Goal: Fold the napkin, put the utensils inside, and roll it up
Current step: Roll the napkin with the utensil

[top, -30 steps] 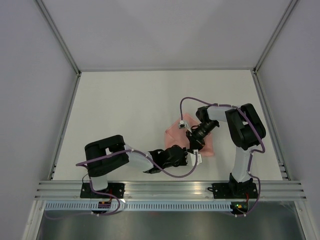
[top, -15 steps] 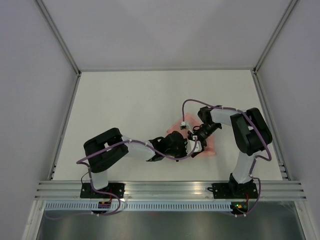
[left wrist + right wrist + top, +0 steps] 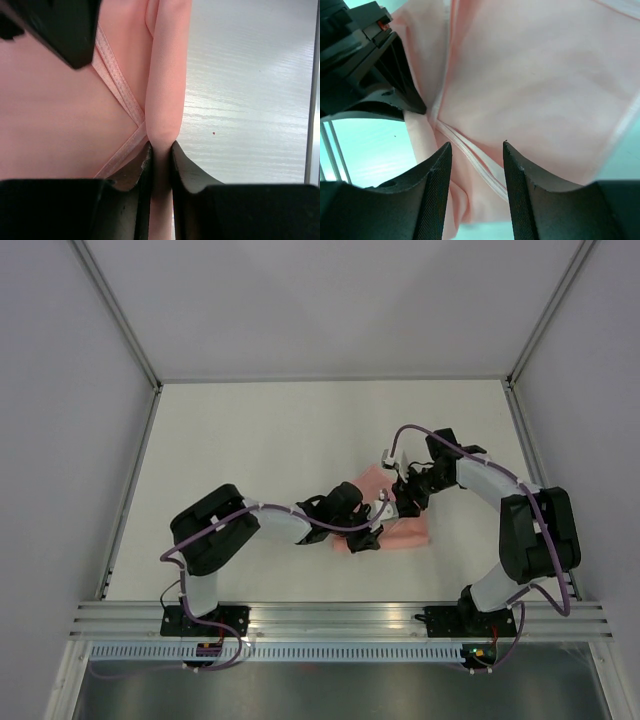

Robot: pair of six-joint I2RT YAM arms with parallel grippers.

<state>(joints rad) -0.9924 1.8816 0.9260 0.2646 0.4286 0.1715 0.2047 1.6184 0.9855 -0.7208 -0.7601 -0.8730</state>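
Left fingers (image 3: 136,172) pinch the folded napkin (image 3: 60,115) while right fingers (image 3: 434,200) gape empty, so a sideways tug could unfold it.

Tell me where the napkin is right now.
In the top view the napkin lies on the table right of centre. The left gripper pinches a fold of it, and the right gripper hovers open over it.
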